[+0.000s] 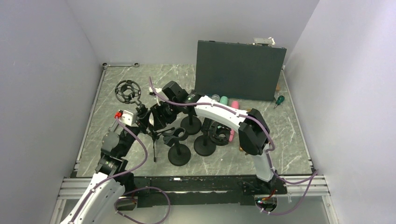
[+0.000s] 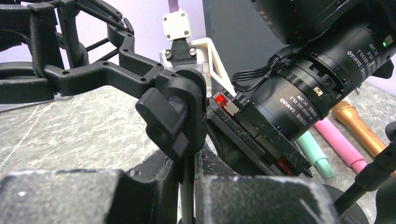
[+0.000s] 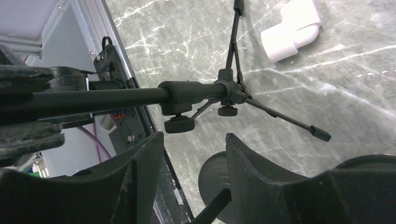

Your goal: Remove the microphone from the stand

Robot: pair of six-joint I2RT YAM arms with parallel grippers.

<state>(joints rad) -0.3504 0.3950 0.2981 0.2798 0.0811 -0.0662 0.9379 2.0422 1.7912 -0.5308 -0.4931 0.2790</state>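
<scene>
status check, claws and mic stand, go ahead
Left claw shut on tripod stand. Right claw open beside it, holding nothing. Shock mount looks empty. Round-base stands crowd close.

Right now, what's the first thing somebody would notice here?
A black tripod stand left of centre, topped by an empty round cage mount. The left end effector pinches its thin pole; the right end effector gapes open nearby. Behind, bright microphones lie at the foot of a dark board.

Tripod stand (image 1: pixel 153 144) stood at 9 o'clock of round-base stands (image 1: pixel 180 156); board (image 1: pixel 240 70) at 12 o'clock, microphones (image 1: pixel 224 100) before it.
</scene>
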